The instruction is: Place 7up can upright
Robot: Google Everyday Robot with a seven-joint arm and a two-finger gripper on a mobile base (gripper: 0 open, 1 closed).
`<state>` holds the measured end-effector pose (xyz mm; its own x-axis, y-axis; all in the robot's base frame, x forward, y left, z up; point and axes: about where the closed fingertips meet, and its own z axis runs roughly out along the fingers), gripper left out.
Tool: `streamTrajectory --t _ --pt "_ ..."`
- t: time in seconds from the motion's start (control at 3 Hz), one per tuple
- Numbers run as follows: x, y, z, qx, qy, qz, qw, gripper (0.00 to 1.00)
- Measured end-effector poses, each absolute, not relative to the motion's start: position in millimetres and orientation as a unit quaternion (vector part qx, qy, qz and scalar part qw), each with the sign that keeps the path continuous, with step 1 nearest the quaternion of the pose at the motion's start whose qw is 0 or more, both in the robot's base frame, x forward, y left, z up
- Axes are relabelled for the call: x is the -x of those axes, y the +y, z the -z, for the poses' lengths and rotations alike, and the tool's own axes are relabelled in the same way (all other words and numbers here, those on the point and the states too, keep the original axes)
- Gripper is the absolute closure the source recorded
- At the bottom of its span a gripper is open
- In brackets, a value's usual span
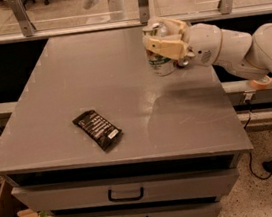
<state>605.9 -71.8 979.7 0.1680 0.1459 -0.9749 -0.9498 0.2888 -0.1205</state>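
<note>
at the left a dark wrapper [97, 130] lay flat on the bench [71, 79], well apart from the job. toward the far right we saw the can [160, 65] upright, its base at or just above the bench, with the gripper [163, 40] clamped round its top. we judged the placing step nearly done; the next move called for a gentle release and a straight lift clear. the drawers [125, 195] below were closed, their contents hidden.

The small silvery-white aluminium 7up can [160, 64], with green lettering and a green band, is standing roughly upright in the upper right of the frame, over the grey tabletop [97, 80]. The beige tool [161, 40] is clasping its upper half.
</note>
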Motion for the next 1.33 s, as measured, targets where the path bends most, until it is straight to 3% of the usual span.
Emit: streamTrajectory --t 1.0,1.33 --pt "-574.2 -97.0 -921.2 0.437 0.422 -0.454 0.652 1.0" --pt "-569.9 -106.7 -911.5 0.445 0.416 -0.457 0.648 0.82"
